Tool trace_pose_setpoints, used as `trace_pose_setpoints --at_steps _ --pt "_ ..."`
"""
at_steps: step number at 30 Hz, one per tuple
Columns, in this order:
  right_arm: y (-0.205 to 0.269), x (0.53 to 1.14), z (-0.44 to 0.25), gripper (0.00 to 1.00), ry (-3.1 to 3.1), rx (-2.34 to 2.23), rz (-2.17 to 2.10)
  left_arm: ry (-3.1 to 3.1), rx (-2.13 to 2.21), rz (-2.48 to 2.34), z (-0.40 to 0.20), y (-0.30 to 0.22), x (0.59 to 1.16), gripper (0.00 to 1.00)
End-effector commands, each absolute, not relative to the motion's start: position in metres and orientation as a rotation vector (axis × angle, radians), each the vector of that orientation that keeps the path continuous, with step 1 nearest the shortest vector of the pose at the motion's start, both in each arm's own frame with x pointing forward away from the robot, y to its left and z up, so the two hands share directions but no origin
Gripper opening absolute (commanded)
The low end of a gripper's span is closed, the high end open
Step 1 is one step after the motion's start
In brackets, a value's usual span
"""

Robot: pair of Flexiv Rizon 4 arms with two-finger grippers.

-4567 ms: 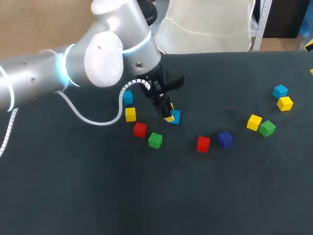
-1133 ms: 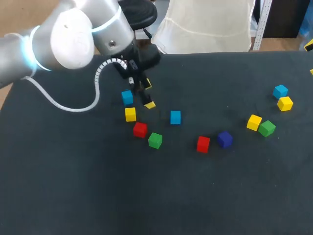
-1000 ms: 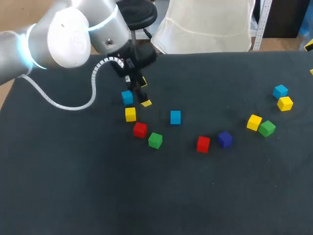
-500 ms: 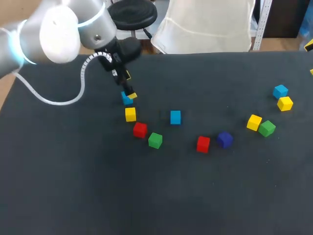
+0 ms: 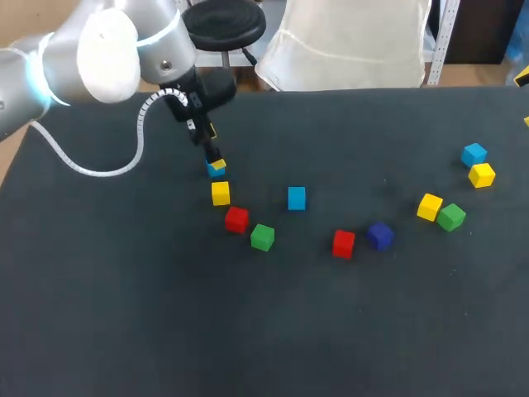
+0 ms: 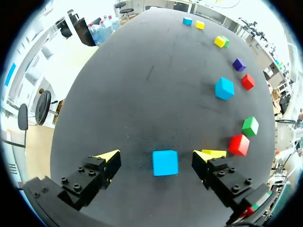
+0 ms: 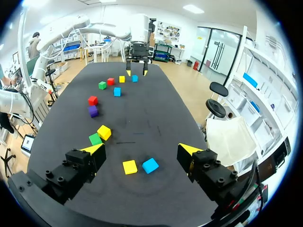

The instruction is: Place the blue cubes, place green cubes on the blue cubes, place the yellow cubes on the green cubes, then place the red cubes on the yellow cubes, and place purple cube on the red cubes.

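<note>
A blue cube [image 6: 165,162] sits on the dark worktop [image 5: 248,331] between the wide-spread fingers of the left claw [image 6: 161,154], touching neither. Near it lie a yellow cube [image 5: 220,193], a red cube [image 5: 236,219] and a green cube [image 5: 262,237]. Well apart, the right claw [image 7: 140,149] hangs spread above a second blue cube [image 7: 150,165] and a second yellow cube [image 7: 129,167].
</note>
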State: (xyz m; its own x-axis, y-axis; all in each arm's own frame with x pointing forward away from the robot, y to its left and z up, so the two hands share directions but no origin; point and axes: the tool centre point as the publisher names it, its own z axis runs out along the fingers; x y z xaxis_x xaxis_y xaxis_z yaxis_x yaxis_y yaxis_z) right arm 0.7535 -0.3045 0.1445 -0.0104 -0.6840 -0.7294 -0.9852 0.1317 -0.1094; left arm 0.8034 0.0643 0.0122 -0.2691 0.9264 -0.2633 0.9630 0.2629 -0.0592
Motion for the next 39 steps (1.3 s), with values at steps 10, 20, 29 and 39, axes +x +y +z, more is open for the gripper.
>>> trace_pose_setpoints --at_steps 10,20,29,39 --pt "-0.304 0.753 0.144 1.0 1.76 -1.616 0.586 2.389 1.75 -0.341 -0.007 0.085 0.802 1.0" --pt "-0.304 0.753 0.144 1.0 1.76 -1.616 0.586 2.389 1.746 -0.354 -0.011 0.087 0.797 0.78" --pt "-0.304 0.753 0.144 1.0 1.76 -1.616 0.586 2.368 1.759 -0.367 -0.012 0.079 0.795 0.45" --pt "-0.304 0.753 0.144 1.0 1.76 -1.616 0.586 2.326 1.798 -0.366 -0.007 0.077 0.793 0.78"
